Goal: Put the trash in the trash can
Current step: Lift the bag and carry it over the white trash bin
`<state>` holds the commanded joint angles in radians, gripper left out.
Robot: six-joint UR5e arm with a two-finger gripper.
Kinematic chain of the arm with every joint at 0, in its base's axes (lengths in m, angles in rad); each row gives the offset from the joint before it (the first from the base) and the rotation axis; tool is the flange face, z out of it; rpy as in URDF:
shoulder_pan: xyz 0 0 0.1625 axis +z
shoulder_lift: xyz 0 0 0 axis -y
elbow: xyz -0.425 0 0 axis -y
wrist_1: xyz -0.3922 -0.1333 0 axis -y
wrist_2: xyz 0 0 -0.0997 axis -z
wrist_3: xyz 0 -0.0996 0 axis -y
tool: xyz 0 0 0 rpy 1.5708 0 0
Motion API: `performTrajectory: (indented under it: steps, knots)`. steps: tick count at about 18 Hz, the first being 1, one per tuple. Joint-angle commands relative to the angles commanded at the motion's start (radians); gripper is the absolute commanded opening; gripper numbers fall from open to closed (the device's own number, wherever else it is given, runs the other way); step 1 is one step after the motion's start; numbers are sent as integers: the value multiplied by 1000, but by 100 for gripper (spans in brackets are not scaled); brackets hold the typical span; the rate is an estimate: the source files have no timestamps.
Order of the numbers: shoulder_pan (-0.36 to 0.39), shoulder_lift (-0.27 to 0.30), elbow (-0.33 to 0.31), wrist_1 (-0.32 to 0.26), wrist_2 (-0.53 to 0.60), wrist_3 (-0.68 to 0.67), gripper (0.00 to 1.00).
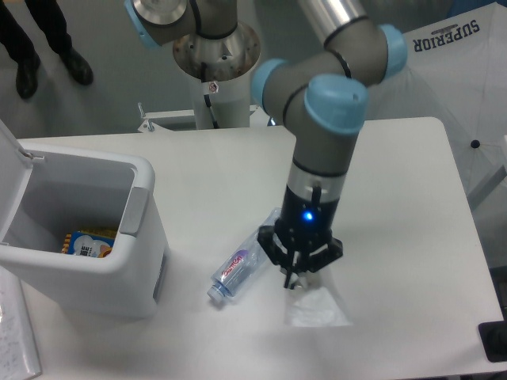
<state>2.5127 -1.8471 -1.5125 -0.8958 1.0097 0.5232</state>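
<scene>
Above the white table (412,182): gripper (295,280) pinched on the crumpled wrapper's (315,305) top; crushed bottle (247,262) lying on the table just left of it, between gripper and open trash can (119,261), which holds a colourful packet (89,241).

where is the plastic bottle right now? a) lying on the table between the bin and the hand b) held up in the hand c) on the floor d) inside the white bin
a: the plastic bottle lies flat on the table, right of the white bin and left of the hand.
</scene>
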Motion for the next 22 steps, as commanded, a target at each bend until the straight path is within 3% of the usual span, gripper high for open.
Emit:
performTrajectory:
  steps: [7, 16, 22]
  knots:
    - [-31, 124, -6, -11, -220, -143, 0]
    - [-216, 201, -25, -9, -240, -275, 0]
    - [-262, 235, -113, -5, -244, -259, 0]
